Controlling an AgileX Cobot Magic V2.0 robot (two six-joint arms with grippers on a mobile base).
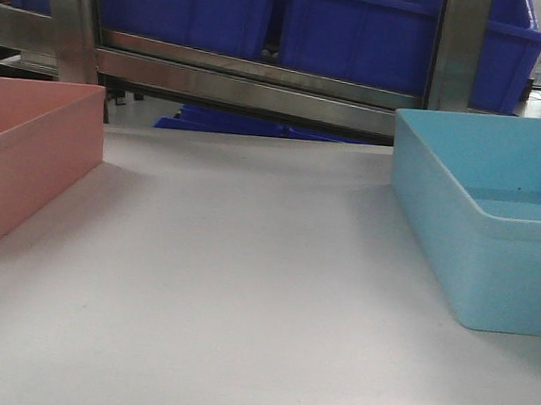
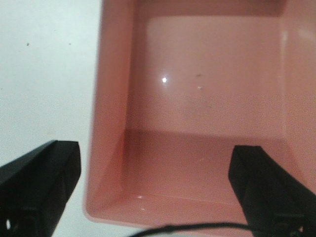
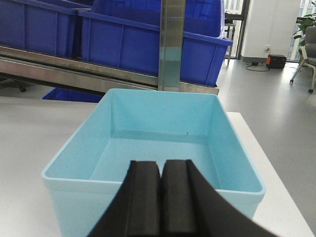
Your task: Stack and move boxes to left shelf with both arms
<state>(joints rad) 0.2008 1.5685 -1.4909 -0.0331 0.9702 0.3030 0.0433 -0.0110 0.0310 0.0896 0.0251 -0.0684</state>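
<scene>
Spread wide at the left hand [image 2: 153, 165], straddling a side wall of the pink tub [image 2: 207, 74] just below, near its corner: one finger over the desk [image 2: 44, 74], the other over the tub floor, seemingly lined up to clamp that wall. Pressed together, empty, at the right hand [image 3: 160, 173], just short of the near rim of the blue tub [image 3: 163, 113]. Beyond, dark blue bins [image 3: 123, 44].

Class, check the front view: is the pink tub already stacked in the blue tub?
No, the pink tub and the blue tub stand apart at opposite sides of the white tabletop.
</scene>
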